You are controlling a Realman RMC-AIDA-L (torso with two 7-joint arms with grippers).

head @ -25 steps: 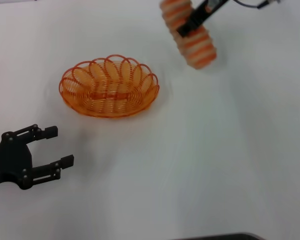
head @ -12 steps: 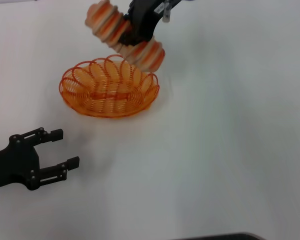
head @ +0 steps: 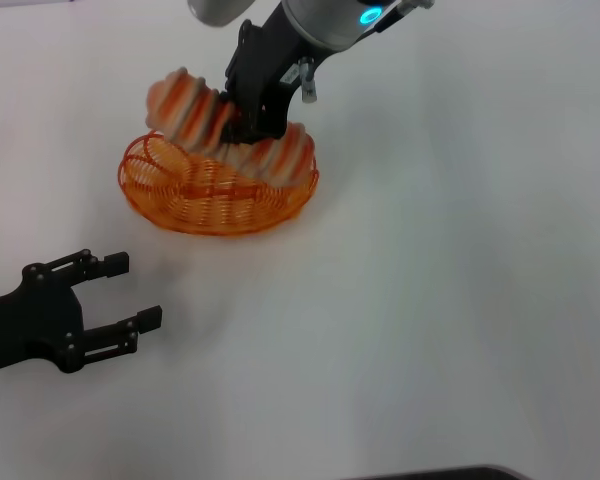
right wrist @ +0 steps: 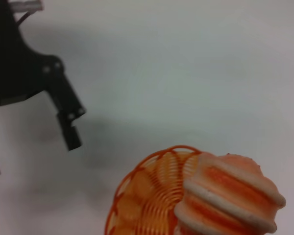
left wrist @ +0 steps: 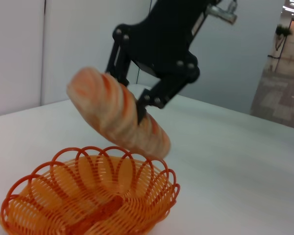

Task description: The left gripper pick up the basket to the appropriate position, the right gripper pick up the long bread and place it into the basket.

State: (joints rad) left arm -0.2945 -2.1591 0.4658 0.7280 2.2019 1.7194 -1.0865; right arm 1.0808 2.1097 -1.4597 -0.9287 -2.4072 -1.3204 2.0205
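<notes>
Right gripper [head: 246,126]: above the basket, its two black fingers clamped across the middle of the long bread, one finger on each long side.
Long bread [head: 225,128]: held in the air, tilted, over the far half of the basket; its lower end dips toward the rim on the basket's right side, its higher end reaches out over the rim on the left side. From the left wrist view the loaf [left wrist: 118,115] hangs clear above the wire loops, not resting in the basket.
Basket [head: 170,210]: standing on the white table [head: 450,300], directly under the bread, with nothing lying inside it.
Left gripper [head: 130,292]: low over the table, nearer the robot than the basket and to the basket's left, well apart from it; fingers spread apart, holding nothing, tips pointing toward the basket's side.
</notes>
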